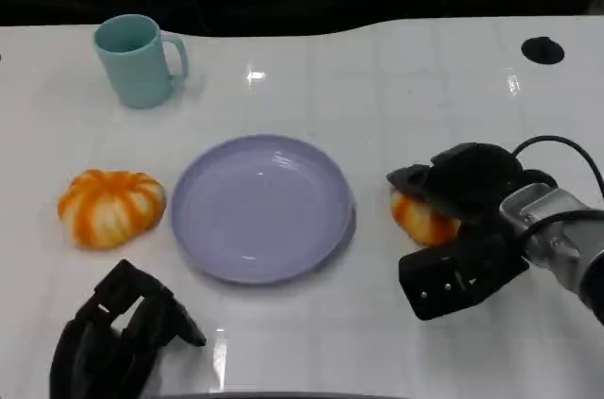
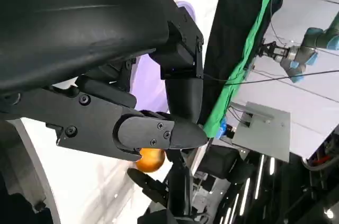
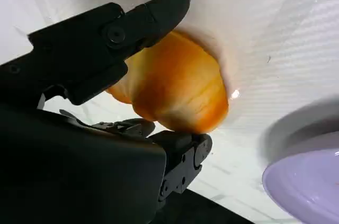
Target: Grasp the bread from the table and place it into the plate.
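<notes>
An orange bread roll (image 1: 422, 218) lies on the white table just right of the lilac plate (image 1: 262, 206). My right hand (image 1: 467, 229) is over it from the right. In the right wrist view its fingers (image 3: 111, 38) are open on both sides of the roll (image 3: 175, 86), which still touches the table, with the plate's rim (image 3: 307, 181) close by. My left hand (image 1: 118, 333) rests near the table's front left with its fingers closed and holds nothing. The left wrist view shows that hand (image 2: 106, 75) with the plate (image 2: 151, 83) and the roll (image 2: 151, 159) beyond it.
An orange-and-white striped bun (image 1: 111, 207) lies left of the plate. A teal mug (image 1: 140, 59) stands at the back left. A small black round disc (image 1: 543, 50) sits at the back right. A black cable (image 1: 557, 144) runs from my right wrist.
</notes>
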